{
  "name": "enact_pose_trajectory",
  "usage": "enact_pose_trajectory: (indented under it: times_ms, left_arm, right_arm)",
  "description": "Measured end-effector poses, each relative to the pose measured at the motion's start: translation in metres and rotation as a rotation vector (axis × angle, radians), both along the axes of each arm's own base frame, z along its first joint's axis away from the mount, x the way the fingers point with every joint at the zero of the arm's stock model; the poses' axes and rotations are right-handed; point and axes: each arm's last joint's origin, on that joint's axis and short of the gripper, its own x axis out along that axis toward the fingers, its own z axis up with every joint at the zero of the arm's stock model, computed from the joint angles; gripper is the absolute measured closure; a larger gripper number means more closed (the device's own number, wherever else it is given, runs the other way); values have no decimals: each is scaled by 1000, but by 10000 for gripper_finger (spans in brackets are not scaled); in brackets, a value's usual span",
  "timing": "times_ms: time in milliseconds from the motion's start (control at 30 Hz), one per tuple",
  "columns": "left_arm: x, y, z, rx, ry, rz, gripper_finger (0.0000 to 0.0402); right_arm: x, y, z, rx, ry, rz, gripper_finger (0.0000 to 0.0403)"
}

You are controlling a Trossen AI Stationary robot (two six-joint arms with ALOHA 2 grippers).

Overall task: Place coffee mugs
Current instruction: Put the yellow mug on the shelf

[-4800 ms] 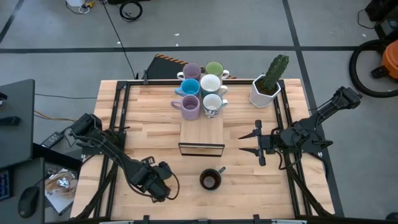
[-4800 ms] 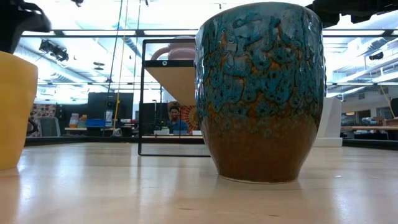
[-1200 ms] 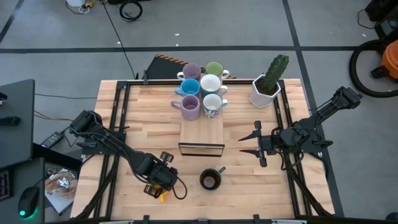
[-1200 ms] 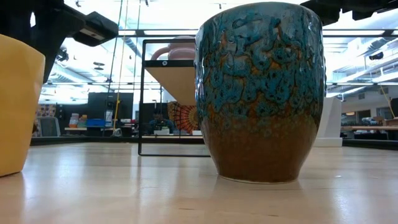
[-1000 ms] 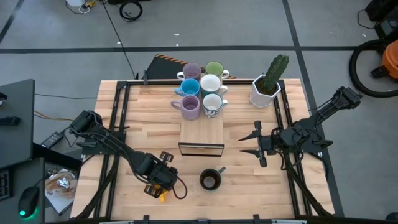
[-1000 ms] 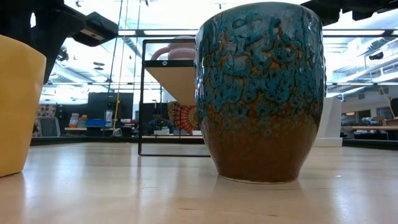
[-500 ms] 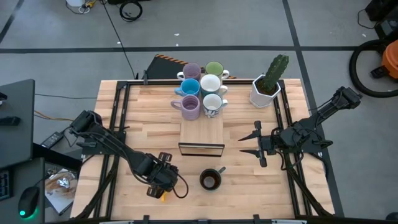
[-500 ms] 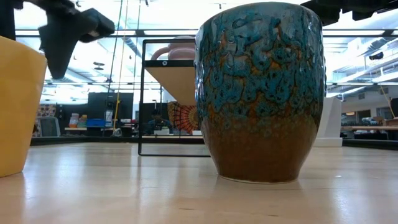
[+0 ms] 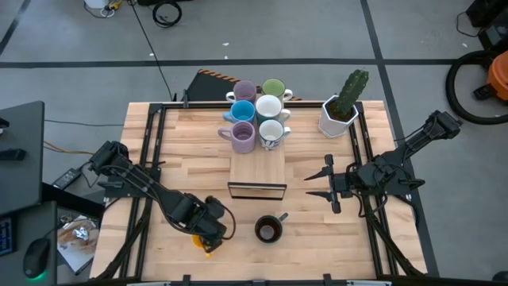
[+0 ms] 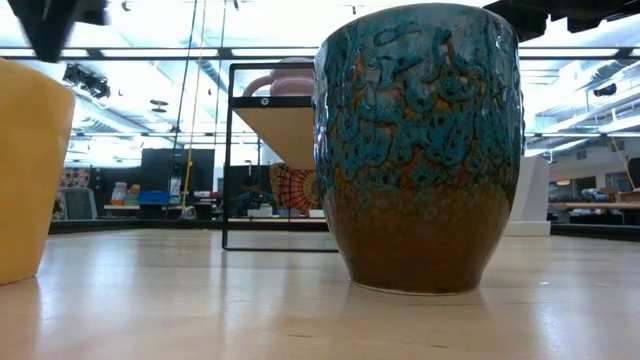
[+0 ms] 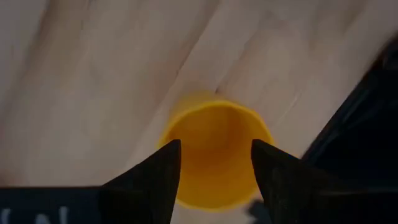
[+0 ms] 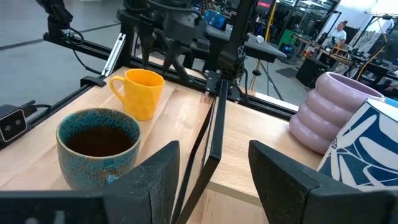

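Currently, left gripper (image 9: 208, 235) sits directly over the orange mug (image 11: 214, 152) at the table's near-left edge, jaws apart and clear above the rim with one finger to each side, not yet closed; judged a top-down approach so the fingers can pinch across the wall. Orange mug upright on the wood, handle toward the left in the right wrist view (image 12: 141, 92), so the handle seems clear of the fingers' line. Glazed blue-brown mug (image 9: 268, 229) stands just beside it to the right, upright, dark inside, apart from the orange one; judged the nearest thing to bump if the lift swings rightward. Wire-frame stand (image 9: 257, 179) with a wooden shelf sits mid-table behind both; probably the place meant for mugs, only the near part of its top bare in the high view. Six mugs cluster at the far edge: two lilac (image 9: 243, 137), a light blue (image 9: 242, 111), a green (image 9: 274, 88), two white (image 9: 268, 106), touching or nearly so. Cactus pot (image 9: 339, 117) stands far right, well apart from the work. Right gripper (image 9: 318, 182) waits at the right side, jaws apart, holding nothing, pointing toward the stand; it is off the direct line from orange mug to stand. Table (image 9: 190, 163) otherwise bare between mug and stand
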Motion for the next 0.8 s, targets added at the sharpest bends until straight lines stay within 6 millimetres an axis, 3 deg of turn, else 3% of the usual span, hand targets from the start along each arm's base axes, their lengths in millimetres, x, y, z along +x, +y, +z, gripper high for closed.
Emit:
enact_pose_trajectory:
  times_ms: [233, 400, 667, 800]
  left_arm:
    - [-7, -9, 0, -124, 89, 380, 213]
    - [-18, -18, 0, -64, 58, 458, 221]
    - [-74, 2, 44, 100, -78, 593, 253]
    - [-92, 1, 48, 94, -74, 673, 260]
  right_arm:
    - [0, 0, 0, 1, 0, 0, 205]
    - [0, 0, 0, 6, -3, 0, 205]
    - [0, 0, 1, 15, -6, 0, 205]
    - [0, 0, 0, 14, -2, 5, 205]
